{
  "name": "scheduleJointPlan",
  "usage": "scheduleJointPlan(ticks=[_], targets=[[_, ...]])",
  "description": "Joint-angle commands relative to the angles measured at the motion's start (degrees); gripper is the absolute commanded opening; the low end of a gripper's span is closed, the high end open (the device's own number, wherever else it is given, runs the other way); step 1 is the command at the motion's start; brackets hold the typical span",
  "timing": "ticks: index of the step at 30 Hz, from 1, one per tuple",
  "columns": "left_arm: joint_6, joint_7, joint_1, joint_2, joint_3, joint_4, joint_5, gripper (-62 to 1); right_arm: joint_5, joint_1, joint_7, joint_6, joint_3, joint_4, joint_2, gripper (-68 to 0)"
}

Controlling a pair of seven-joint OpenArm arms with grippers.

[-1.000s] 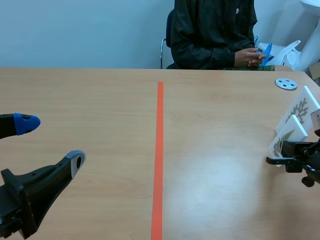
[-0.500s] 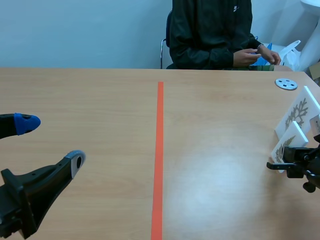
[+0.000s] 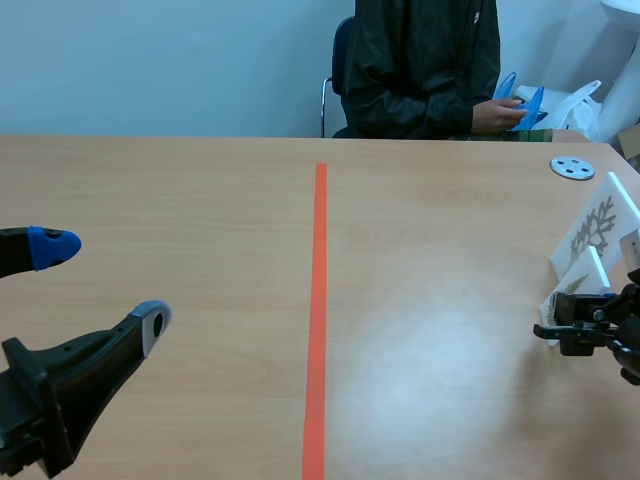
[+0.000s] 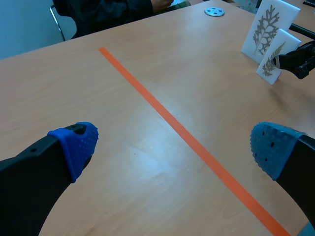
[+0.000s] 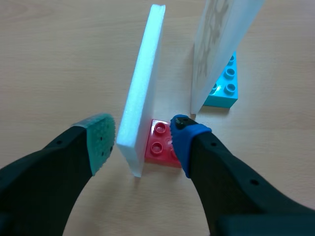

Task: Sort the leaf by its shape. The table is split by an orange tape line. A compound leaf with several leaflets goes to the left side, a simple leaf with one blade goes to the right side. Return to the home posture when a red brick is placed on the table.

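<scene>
Change, person: the hands (image 3: 495, 115) were folded at the table's edge a second ago. They now hold blue pieces (image 3: 528, 100) up nearer the chest.
Change, right arm: it has drawn slightly lower and further toward the right edge of the scene view. The smaller card's face shows less than before, with the arm across it.
Change, left arm: none.
Table (image 3: 200, 200): light wood, split by an orange tape line (image 3: 319, 300).
Left gripper (image 3: 100, 283): spread wide over the left half, holding nothing.
Right gripper (image 5: 141, 142): fingers apart and straddling the smaller card. The green pad (image 5: 101, 142) is just beside one face. The blue pad (image 5: 183, 142) stands off the other face, over the card's base. Nothing is clamped.
Larger card (image 4: 268, 24): white, upright, on the right side near the far right edge. It bears a grey-brown, much-branched leaf and stands on a cyan brick (image 5: 225, 86).
Smaller card (image 5: 145, 83): white foam, upright, just in front of the larger one on the right side. It bears a feather-like leaf of narrow leaflets and is set on a red base brick (image 5: 161, 147).
White bag (image 3: 585, 105): beside the person, contents hidden.
Grey disc (image 3: 572, 168): flat on the table, beyond the cards.
</scene>
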Motion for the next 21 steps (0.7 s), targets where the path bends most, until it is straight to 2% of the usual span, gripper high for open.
scheduleJointPlan(ticks=[1,6,13,18,21], targets=[[0.11,-1.01,-0.17,0.13,0.37,0.85,-0.33,1.4,0.37,0.81,1.18,-0.02,0.13,1.55,0.48,-37.5],[0.09,-1.01,-0.17,0.13,0.37,0.85,-0.33,1.4,0.39,0.72,1.16,-0.02,0.24,3.50,0.48,-28.5],[0.09,-1.01,-0.17,0.13,0.37,0.85,-0.33,1.4,0.44,-0.87,0.50,0.04,0.24,9.77,0.48,-13.6],[0.09,-1.01,-0.17,0.13,0.37,0.85,-0.33,1.4,1.55,-3.02,0.22,0.46,0.22,15.63,0.48,0.4],[0.09,-1.01,-0.17,0.13,0.37,0.85,-0.33,1.4,2.82,-4.15,-0.92,1.22,0.22,19.26,0.48,0.4]])
